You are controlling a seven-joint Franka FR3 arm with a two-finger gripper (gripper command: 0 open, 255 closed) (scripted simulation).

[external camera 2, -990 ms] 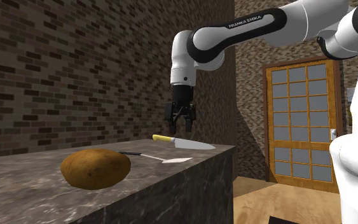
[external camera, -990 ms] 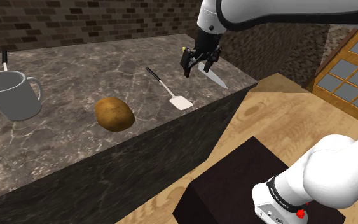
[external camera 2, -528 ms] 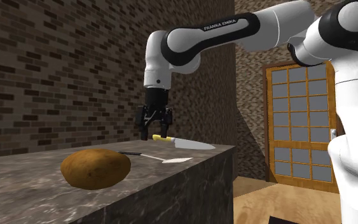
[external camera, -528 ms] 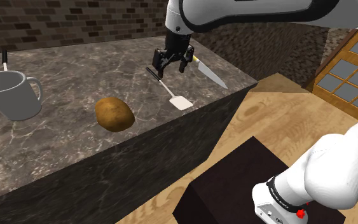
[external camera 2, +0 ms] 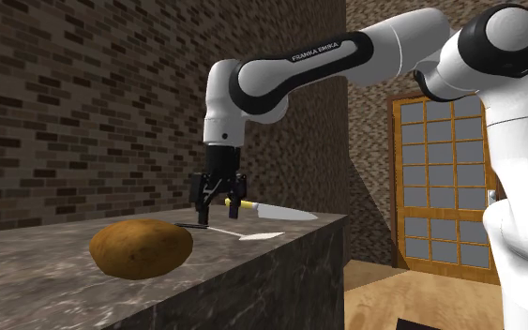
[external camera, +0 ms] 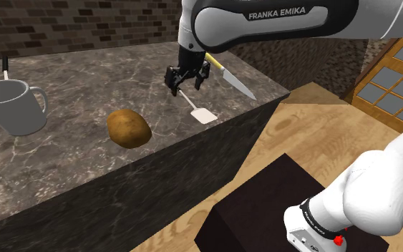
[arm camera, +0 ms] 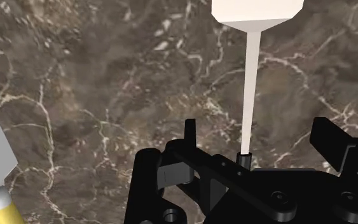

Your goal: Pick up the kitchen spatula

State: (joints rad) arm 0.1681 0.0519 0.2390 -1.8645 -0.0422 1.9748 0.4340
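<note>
The spatula (external camera: 192,105) lies flat on the dark marble counter (external camera: 71,154), with a black handle, a thin pale shaft and a white blade (external camera: 202,115) pointing toward the counter's front edge. My gripper (external camera: 185,84) hangs open just above the handle end. In the wrist view the pale shaft (arm camera: 252,83) runs out between my fingers (arm camera: 188,130) to the blade (arm camera: 257,11), and neither finger touches it. In the second exterior view the gripper (external camera 2: 218,216) hovers over the spatula (external camera 2: 243,234), behind the potato.
A knife (external camera: 232,79) with a yellow handle lies close beside the spatula, near the counter's corner. A brown potato (external camera: 128,127) sits toward the shoulder view's left, and a grey mug (external camera: 10,106) farther left. A brick wall backs the counter.
The gripper has swung from above the knife toward the shoulder view's left and come down over the spatula's handle. Its fingers stay open. The objects on the counter have not moved.
</note>
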